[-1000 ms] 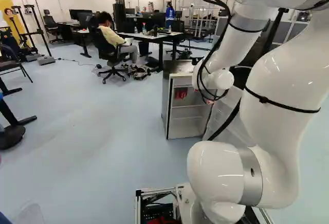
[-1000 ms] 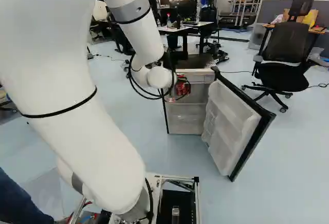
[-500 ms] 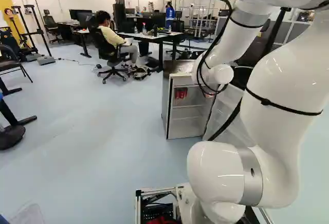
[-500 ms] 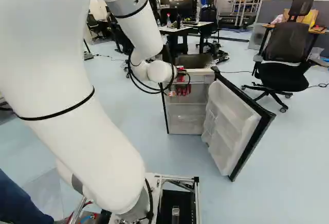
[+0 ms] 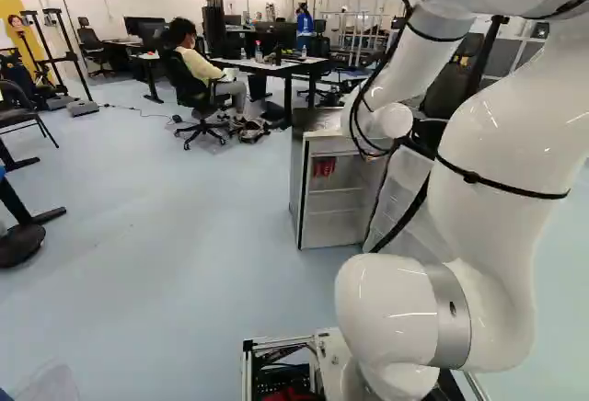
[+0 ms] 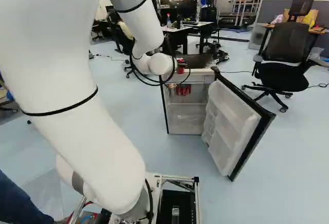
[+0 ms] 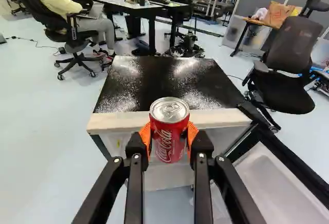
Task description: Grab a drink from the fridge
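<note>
Right base view, arm (image 6: 67,80): your arm rises left of the middle and bends over toward the fridge (image 5: 295,185), its wrist covering the upper left corner of the fridge's front in that view.
Fridge: you have it ahead of the arm, its top (image 7: 169,72) dark, glossy and flecked with white (a pale strip runs along the front edge).
Black chair (image 6: 284,76): you can see it upright on the floor, beyond the door (image 6: 229,126) and to its right in the right base view.
Door: it stands wide open from the fridge's right edge, and you can see the pale shelves on its inner side within a black rim.
Gripper (image 6: 179,71): you have it grasping the red can (image 7: 169,131), with its orange pads (image 7: 192,134) against the can from two sides, as the wrist view shows you.
Red cans (image 5: 323,167): you can see these inside the fridge, on the upper shelf, toward the shelf's left edge in the left base view (how many, you cannot tell).
Red can: your drink is outside the fridge, upright between the fingers, its silver lid on top. In the wrist view you see it overlapping the front edge of the fridge's top, between the two front corners; you cannot tell how much space separates them.
</note>
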You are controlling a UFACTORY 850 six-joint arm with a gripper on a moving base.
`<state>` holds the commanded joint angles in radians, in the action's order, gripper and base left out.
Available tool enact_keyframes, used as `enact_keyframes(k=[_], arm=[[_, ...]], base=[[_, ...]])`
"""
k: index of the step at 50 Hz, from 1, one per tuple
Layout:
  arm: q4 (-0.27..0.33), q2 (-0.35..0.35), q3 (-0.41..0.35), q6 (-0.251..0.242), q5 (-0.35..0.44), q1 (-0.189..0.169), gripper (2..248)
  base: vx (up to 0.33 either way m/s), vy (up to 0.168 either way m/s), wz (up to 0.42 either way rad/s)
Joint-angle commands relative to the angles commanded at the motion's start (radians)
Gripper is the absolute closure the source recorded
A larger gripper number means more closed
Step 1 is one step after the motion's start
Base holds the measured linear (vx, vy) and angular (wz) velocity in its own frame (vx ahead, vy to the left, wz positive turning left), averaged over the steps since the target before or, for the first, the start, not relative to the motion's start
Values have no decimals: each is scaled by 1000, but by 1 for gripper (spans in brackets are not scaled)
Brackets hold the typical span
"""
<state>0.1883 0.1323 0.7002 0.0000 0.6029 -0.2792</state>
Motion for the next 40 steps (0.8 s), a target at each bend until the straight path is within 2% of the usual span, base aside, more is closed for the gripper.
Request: enact_keyframes(k=[40], arm=[[-14,178,203,0,0,36,158]], base=[[0,0,0]])
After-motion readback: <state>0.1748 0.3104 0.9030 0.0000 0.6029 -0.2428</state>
